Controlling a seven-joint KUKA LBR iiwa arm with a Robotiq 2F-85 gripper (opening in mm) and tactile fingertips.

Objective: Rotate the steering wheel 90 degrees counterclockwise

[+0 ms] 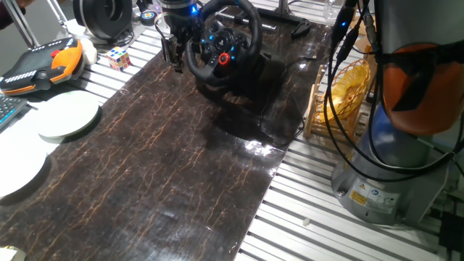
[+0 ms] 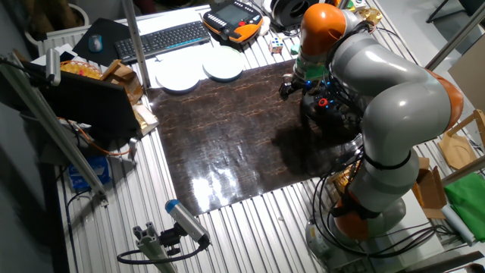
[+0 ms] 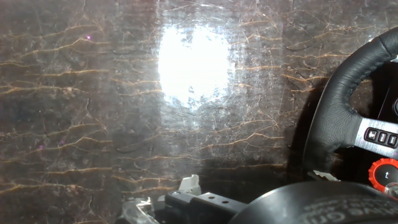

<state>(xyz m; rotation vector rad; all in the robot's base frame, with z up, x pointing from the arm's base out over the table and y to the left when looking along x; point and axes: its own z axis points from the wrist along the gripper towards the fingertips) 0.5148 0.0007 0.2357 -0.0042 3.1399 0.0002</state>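
The black steering wheel (image 1: 221, 40) stands tilted on its black base at the far end of the dark marble mat, its hub showing blue-lit and red buttons. My gripper (image 1: 174, 56) hangs just left of the rim's left edge, fingers pointing down at the mat. The two fingers look wide apart, with nothing between them. From the other fixed view, the gripper (image 2: 290, 88) sits beside the steering wheel (image 2: 327, 106), which the arm partly hides. In the hand view the rim (image 3: 339, 106) curves along the right edge, close to a finger (image 3: 189, 200).
Left of the mat lie white plates (image 1: 67, 116), a Rubik's cube (image 1: 119, 58) and an orange-black pendant (image 1: 43, 65). A black ring-shaped device (image 1: 105, 16) stands at the back left. A wooden wire basket (image 1: 341, 94) and the arm's base (image 1: 391, 167) stand at the right.
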